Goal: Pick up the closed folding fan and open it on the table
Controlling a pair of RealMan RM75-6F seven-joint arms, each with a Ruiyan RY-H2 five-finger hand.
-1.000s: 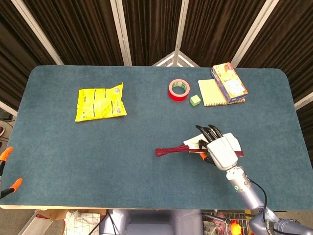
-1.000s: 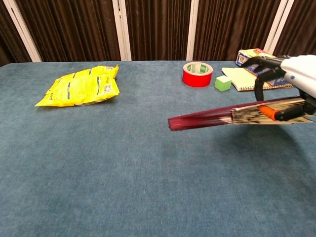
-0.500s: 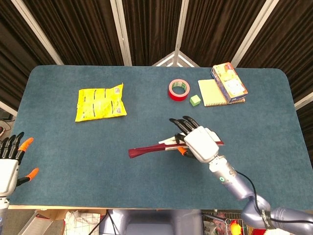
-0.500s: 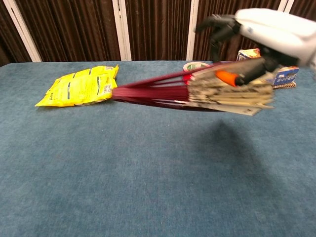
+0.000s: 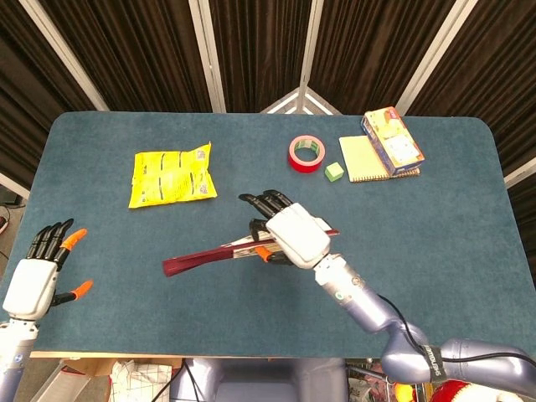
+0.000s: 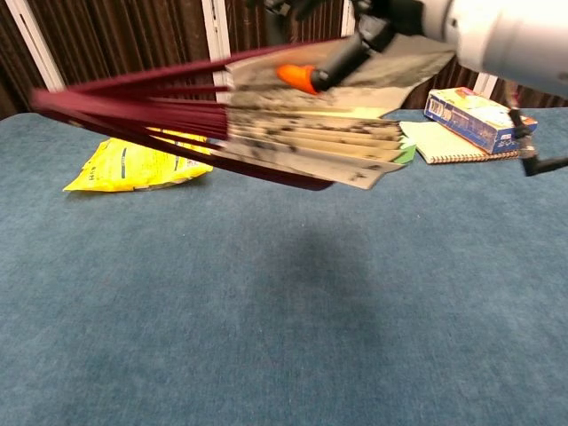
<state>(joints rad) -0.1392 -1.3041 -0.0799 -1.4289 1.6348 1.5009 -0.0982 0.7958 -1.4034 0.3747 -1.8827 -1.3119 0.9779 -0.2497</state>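
The folding fan (image 5: 209,255) has dark red ribs and a pale printed leaf, and my right hand (image 5: 289,234) grips it at the leaf end, lifted well above the table. In the chest view the fan (image 6: 222,120) looms close to the camera with its ribs slightly spread, pointing left, and the right hand (image 6: 417,22) shows at the top edge. My left hand (image 5: 38,280) is at the table's near left corner, fingers apart and holding nothing. The chest view does not show the left hand.
A yellow snack bag (image 5: 172,174) lies at the left of the blue table (image 5: 419,226). At the back right are a red tape roll (image 5: 306,153), a small green block (image 5: 335,172), a yellow notepad (image 5: 363,157) and a colourful box (image 5: 392,141).
My right hand has carried the fan leftward and higher, toward the table's middle, and its ribs have spread slightly. The left hand has come up into view at the near left corner.
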